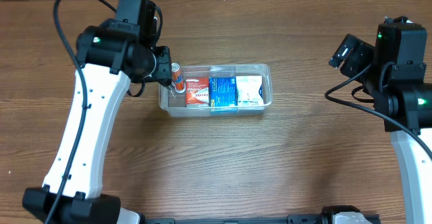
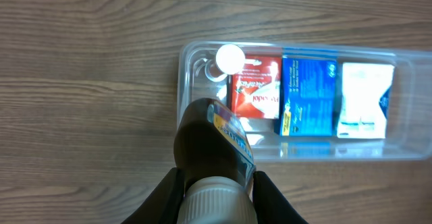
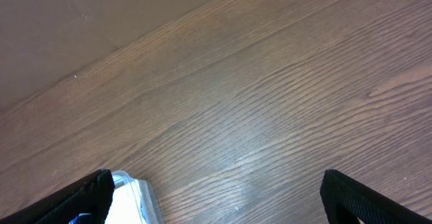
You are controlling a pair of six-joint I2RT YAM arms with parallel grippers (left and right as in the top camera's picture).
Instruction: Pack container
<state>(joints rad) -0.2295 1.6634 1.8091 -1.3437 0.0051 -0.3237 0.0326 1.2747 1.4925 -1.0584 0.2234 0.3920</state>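
Your left gripper [image 2: 218, 178] hangs at the left end of the container [image 1: 268, 86], clamped on a brown bottle [image 2: 210, 140]. The bottle's pale cap sits between the fingers and its body points away from the wrist toward the tub. The container lies on the wooden surface [image 1: 216, 163] between your two arms, with its long axis running from one arm toward the other. Your left arm is plainly the nearer one. In the left wrist view the held bottle overlaps the container's near left corner, but you cannot tell from these views whether its base has dropped below the rim. Inside, a white-capped bottle [image 2: 229, 59] stands upright in the container's far left corner. A red box [image 2: 255, 88], a blue box [image 2: 308, 96] and a white box [image 2: 364, 97] lie side by side from there to the container's right end. The only bare floor seems to be the pocket at the left end, nearward of the white-capped bottle and beside the red box. That pocket lies almost straight beneath the held bottle, so the coming move looks like a short descent, not a reach. Your right gripper [image 3: 216, 183] is spread wide with nothing in it, well apart from the container's right end, with only a corner of the tub in its view. The count is one container, three boxes and two bottles, one bottle packed and one in hand.
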